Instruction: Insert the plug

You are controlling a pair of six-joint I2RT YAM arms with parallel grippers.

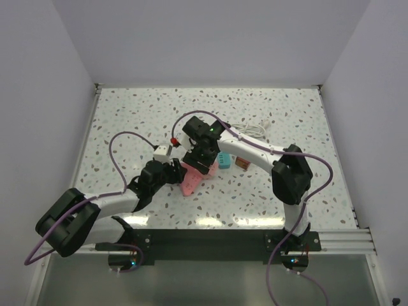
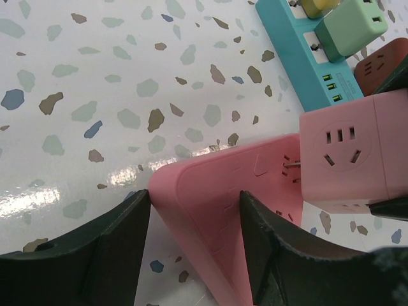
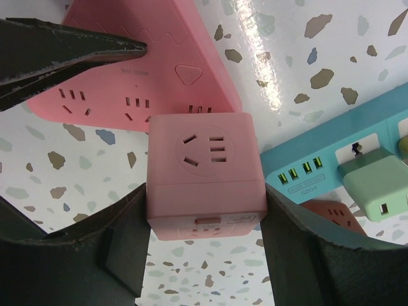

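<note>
Where the terrazzo-patterned table [image 1: 127, 121] fills the overhead view, two arms meeting at centre over a pink power strip [image 1: 191, 180].

At left: left gripper [image 2: 194, 210] low over the tabletop, jaws apart and straddling the narrow end of the pink power strip [image 2: 210, 210], one dark finger [image 2: 124, 242] on each side, both right at the strip's edges; true contact hard to judge.

At centre: pink cube plug adapter [image 3: 204, 175] clamped between the fingers [image 3: 121, 255] of the right gripper [image 3: 205, 245], jaws pressed on its two side faces. Cube poised right at the pink power strip [image 3: 134, 57], near its socket row.

Left wrist view only: metal prongs [image 2: 292, 164] sticking out of the pink cube plug adapter [image 2: 354, 156] toward the strip's socket holes, tips at the strip's face, not fully seated.

At right: teal power strip [image 3: 338, 162] with a green adapter [image 3: 376, 182] plugged in and a brown adapter [image 3: 335, 217] beside it.

Overhead view only: white cable [image 1: 252, 131] coiled behind the right gripper [image 1: 201, 153], small white cube [image 1: 162, 152] by the left gripper [image 1: 171, 171].
</note>
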